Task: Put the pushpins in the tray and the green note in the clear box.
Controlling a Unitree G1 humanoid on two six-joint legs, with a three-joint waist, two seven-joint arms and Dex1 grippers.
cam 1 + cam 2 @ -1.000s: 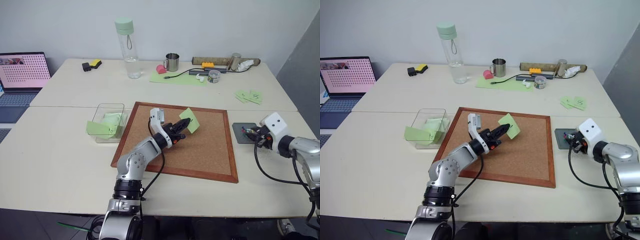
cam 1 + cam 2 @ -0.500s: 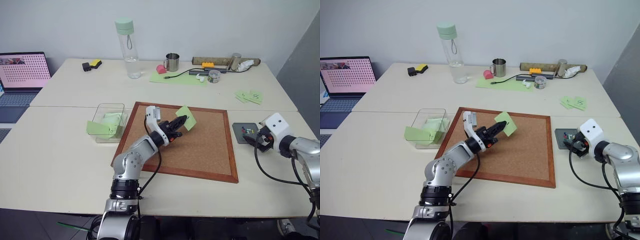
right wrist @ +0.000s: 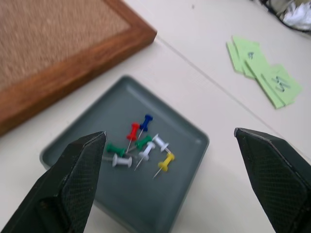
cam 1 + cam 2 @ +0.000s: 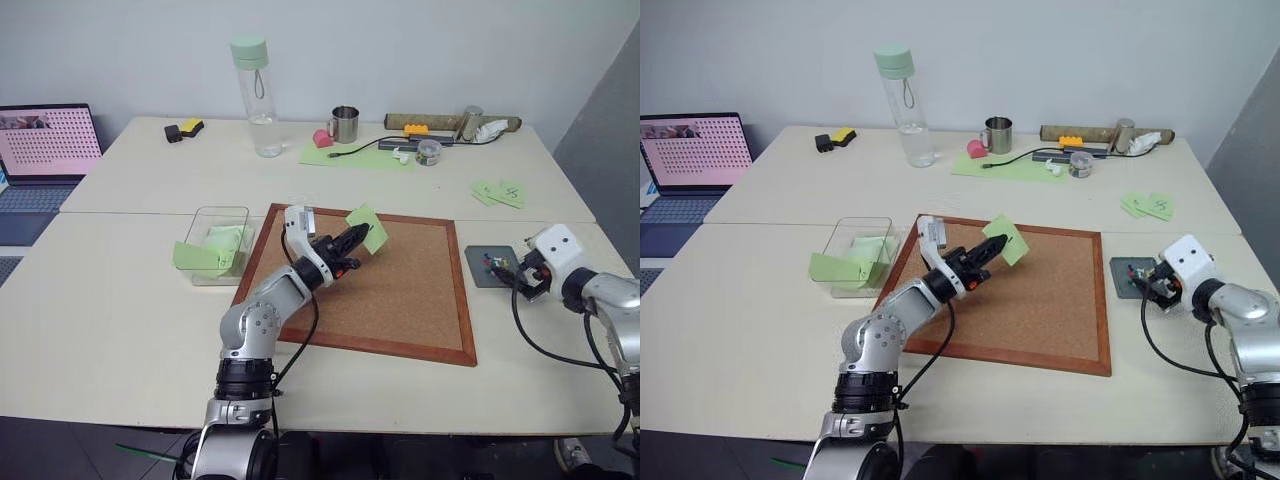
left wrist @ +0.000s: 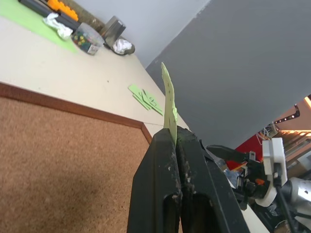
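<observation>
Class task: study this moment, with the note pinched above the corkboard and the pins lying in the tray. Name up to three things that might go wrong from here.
1. The left gripper pinches the green note only by its edge, so it may slip or fold on the way to the clear box.
2. That box already holds green slips, one draped over its wall, so the note may catch.
3. The open right gripper hangs just above the pushpins; a low pass may nudge the tray.

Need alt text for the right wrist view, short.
Eight small plastic-headed pushpins in red, blue, green, white and yellow lie clustered in a small dark grey tray, framed by the right gripper's open black fingers.
</observation>
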